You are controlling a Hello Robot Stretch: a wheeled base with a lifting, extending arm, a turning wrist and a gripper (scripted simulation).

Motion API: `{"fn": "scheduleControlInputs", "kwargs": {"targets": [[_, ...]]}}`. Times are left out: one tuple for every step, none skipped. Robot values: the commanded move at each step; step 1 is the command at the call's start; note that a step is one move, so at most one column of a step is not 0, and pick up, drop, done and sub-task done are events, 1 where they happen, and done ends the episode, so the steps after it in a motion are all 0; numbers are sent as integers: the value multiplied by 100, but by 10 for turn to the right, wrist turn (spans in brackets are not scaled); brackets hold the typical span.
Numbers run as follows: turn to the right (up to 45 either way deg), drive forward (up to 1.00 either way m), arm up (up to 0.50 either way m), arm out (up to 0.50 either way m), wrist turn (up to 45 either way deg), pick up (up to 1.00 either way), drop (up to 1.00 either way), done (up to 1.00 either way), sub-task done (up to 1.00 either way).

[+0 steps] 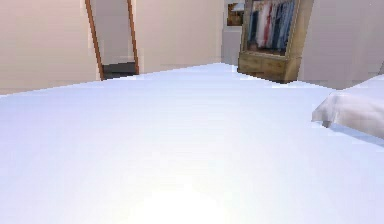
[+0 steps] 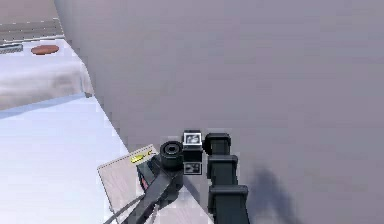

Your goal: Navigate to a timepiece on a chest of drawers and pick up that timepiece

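"Where's the clock?"

"I cannot tell. Ahead lies a white bed (image 1: 150, 130) with a pillow (image 1: 350, 108) at its right. A tall wood-framed mirror (image 1: 112, 35) and a wardrobe (image 1: 272, 40) stand by the far wall."

"And the claw?"

"The claw (image 2: 135, 203) sits low, near a grey wall (image 2: 250, 80), with a pale flat thing (image 2: 122, 170) just behind it. Its state I cannot tell, nor whether it holds anything."

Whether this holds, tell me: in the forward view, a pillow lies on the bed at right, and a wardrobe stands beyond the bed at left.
Not quite. The forward view shows the wardrobe beyond the bed at right, not left. The pillow does lie on the bed at right.
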Motion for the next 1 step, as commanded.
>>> {"fn": "scheduleControlInputs", "kwargs": {"targets": [[0, 0, 0, 0, 450, 0, 0, 0, 0]]}}
